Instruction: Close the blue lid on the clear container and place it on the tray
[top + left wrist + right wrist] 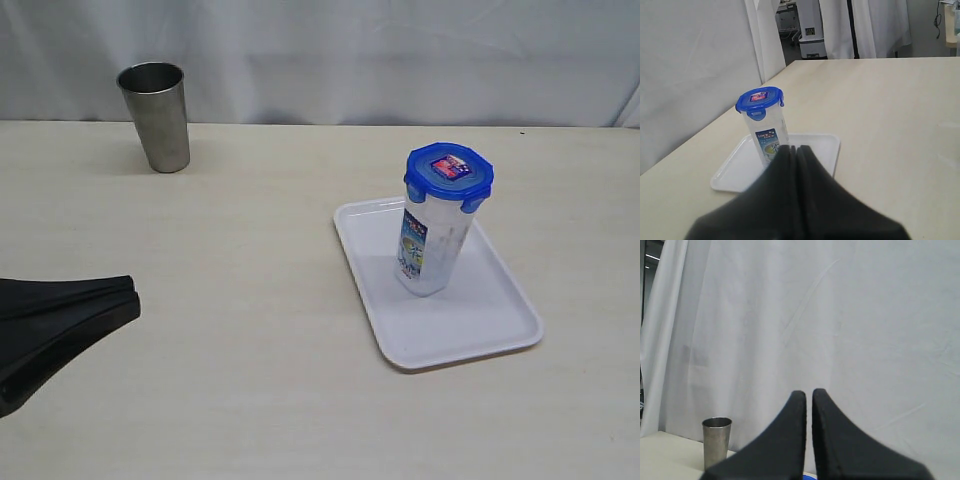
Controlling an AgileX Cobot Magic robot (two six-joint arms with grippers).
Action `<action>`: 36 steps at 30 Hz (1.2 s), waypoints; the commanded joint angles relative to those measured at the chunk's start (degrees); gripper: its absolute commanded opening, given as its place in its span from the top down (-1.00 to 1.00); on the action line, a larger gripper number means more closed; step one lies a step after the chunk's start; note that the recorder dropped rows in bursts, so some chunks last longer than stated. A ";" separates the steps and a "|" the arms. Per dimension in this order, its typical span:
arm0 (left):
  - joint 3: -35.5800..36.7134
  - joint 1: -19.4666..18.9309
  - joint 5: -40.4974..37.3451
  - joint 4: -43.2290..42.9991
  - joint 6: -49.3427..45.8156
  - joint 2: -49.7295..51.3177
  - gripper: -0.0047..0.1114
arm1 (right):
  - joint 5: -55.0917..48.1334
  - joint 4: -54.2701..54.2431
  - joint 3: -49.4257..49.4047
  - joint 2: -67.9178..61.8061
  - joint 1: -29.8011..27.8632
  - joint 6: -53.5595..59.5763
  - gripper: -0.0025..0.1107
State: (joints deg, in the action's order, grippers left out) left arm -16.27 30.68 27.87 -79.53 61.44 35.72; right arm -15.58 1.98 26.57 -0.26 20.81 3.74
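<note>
Exterior view, clear container [432,250] upright on tray [480,325], blue lid [449,172] on top, left gripper [133,296] pressed together, well apart, only right wrist view shows right gripper [809,393], fingers together, empty.

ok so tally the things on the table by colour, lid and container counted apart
blue: 1, blue lid
clear: 1, clear container
white: 1, tray
steel grey: 1, steel cup
total: 4
</note>
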 commanded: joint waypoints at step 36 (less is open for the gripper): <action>7.92 -13.52 -17.29 74.19 -59.03 -11.12 0.92 | 0.30 -0.07 -0.24 0.26 -0.31 -0.11 0.87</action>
State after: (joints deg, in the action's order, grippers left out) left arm -9.81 20.13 9.54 -8.05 2.75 27.97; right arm -15.58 1.83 26.57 -0.26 20.81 3.74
